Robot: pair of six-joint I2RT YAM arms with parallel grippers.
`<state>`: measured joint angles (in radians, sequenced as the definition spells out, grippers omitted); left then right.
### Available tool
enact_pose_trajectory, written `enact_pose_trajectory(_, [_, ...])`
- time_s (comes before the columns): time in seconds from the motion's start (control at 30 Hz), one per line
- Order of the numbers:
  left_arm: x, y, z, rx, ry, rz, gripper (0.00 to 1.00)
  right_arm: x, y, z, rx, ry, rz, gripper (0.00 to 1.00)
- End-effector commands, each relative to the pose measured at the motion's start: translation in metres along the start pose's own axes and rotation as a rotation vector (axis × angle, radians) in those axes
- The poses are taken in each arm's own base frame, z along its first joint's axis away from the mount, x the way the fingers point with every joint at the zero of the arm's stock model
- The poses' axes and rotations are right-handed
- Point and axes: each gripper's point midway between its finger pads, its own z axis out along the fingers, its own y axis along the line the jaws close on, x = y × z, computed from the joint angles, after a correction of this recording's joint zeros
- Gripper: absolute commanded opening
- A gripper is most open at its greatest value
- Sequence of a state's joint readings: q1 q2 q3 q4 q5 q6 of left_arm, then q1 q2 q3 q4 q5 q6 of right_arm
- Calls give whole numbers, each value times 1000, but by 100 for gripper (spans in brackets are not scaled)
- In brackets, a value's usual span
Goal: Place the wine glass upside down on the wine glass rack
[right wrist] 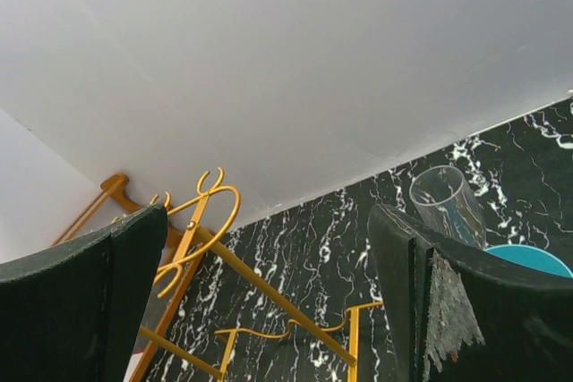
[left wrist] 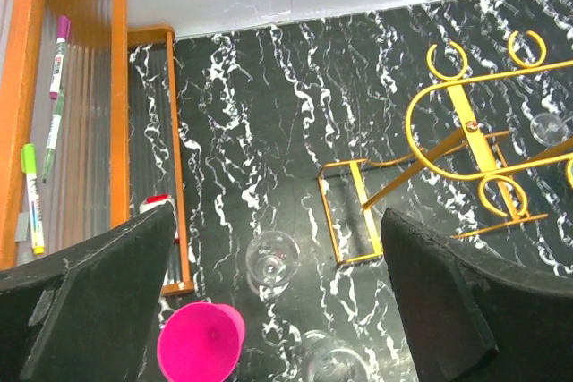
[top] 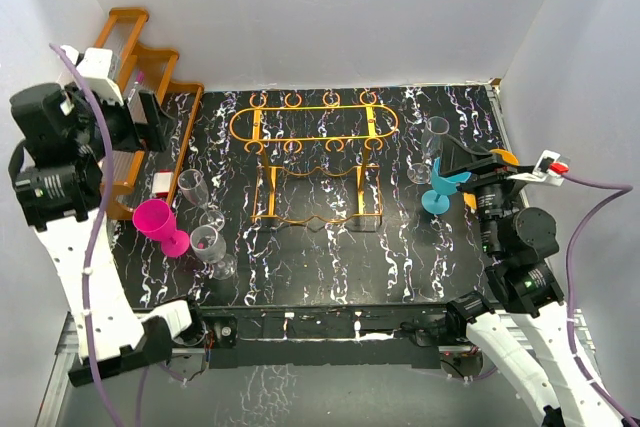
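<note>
The gold wire wine glass rack (top: pixel 315 125) stands at the back middle of the black marbled table, with nothing hanging in its rings. Left of it are a pink glass (top: pixel 155 222), a clear flute (top: pixel 190 187) and a clear wine glass (top: pixel 212 245), all upright. My left gripper (top: pixel 150 119) hovers high over the table's left side, open and empty; its wrist view looks down on the pink glass (left wrist: pixel 201 342) and a clear glass (left wrist: pixel 271 259). My right gripper (top: pixel 458 165) is open beside a teal glass (top: pixel 438 187) and a clear glass (top: pixel 435 137). Nothing lies between its fingers.
A brown wooden stepped rack (top: pixel 140 57) fills the back left corner, with markers (left wrist: pixel 58 55) lying on it. A small red and white object (top: pixel 163 182) sits at its foot. White walls close in the table on three sides.
</note>
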<state>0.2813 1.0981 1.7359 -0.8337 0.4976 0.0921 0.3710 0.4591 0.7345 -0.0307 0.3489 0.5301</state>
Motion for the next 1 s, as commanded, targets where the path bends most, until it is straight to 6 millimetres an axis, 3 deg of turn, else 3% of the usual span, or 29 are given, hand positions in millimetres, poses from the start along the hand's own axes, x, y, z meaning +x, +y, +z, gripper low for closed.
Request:
enact_pose_trajectory(0.0, [38,19,10,10,297,30,88,3,-4,0,16,-1,5,99])
enact_pose_trajectory(0.13, [74,33,23,12,513,-31,56,3,-5,-1,15,-3,6,99])
enact_pose_trajectory(0.3, [107,31,28,68,634,-70,50,6,-6,0,19,4,3,99])
enact_pose_trajectory(0.4, [128,28,33,105,709,-115,41,9,-9,0,25,8,-1,99])
enact_pose_trajectory(0.73, [173,42,50,44,789,-127,43,12,-13,-2,31,8,-4,99])
enact_pose_trajectory(0.97, [194,44,69,43,803,-139,42,16,-13,-4,27,15,12,99])
